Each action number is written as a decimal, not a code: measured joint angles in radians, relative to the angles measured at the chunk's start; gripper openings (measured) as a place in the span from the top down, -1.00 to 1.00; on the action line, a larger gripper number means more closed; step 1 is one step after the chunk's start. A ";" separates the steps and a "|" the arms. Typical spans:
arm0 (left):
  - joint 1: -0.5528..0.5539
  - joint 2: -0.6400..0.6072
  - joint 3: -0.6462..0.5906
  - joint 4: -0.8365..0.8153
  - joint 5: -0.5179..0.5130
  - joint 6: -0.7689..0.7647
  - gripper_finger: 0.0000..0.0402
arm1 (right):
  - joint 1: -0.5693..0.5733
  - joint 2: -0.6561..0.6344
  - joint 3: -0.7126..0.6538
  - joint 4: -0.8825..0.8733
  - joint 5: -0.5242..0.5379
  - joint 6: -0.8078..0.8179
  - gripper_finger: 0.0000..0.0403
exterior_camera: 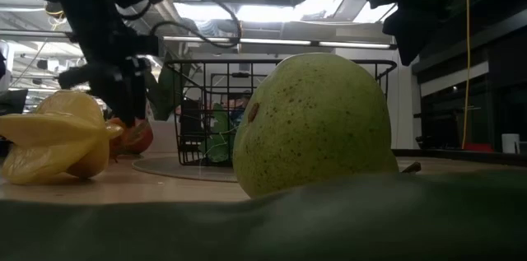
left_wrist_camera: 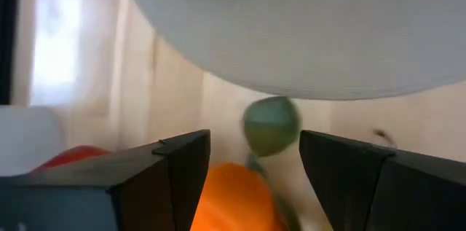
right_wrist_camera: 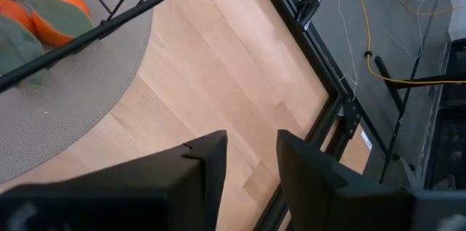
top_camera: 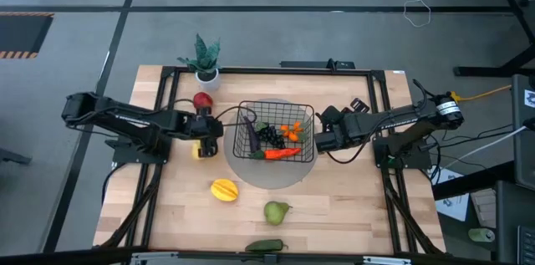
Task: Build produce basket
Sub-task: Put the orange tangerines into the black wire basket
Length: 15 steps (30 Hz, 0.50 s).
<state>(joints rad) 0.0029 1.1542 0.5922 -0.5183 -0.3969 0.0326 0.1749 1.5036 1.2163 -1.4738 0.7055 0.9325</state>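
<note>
Basket (top_camera: pixel 277 131), black wire mesh, holds carrot (top_camera: pixel 282 154) and grapes (top_camera: pixel 269 135); left gripper (top_camera: pixel 203 136) and right gripper (top_camera: pixel 316 141) both released.

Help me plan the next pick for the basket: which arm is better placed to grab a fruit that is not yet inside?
Left. The left gripper hangs open by the apple, an orange piece between its fingers. The right gripper waits beside the basket, with no loose fruit near.
</note>
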 joint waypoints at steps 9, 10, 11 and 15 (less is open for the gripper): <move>0.000 0.099 0.000 0.033 0.013 0.003 -0.01 | 0.000 0.000 0.000 0.000 0.000 -0.015 0.40; 0.000 0.105 0.000 0.049 0.015 0.004 -0.01 | 0.000 0.000 0.000 0.000 0.000 -0.021 0.40; 0.000 0.111 0.000 0.063 0.016 0.004 -0.01 | 0.000 0.000 0.000 0.000 0.000 -0.022 0.40; 0.000 0.119 0.000 0.087 0.016 0.004 -0.01 | 0.000 0.000 0.000 0.000 0.000 -0.024 0.40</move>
<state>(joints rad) 0.0029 1.2736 0.5922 -0.4316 -0.3812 0.0368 0.1753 1.5036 1.2163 -1.4742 0.7052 0.9085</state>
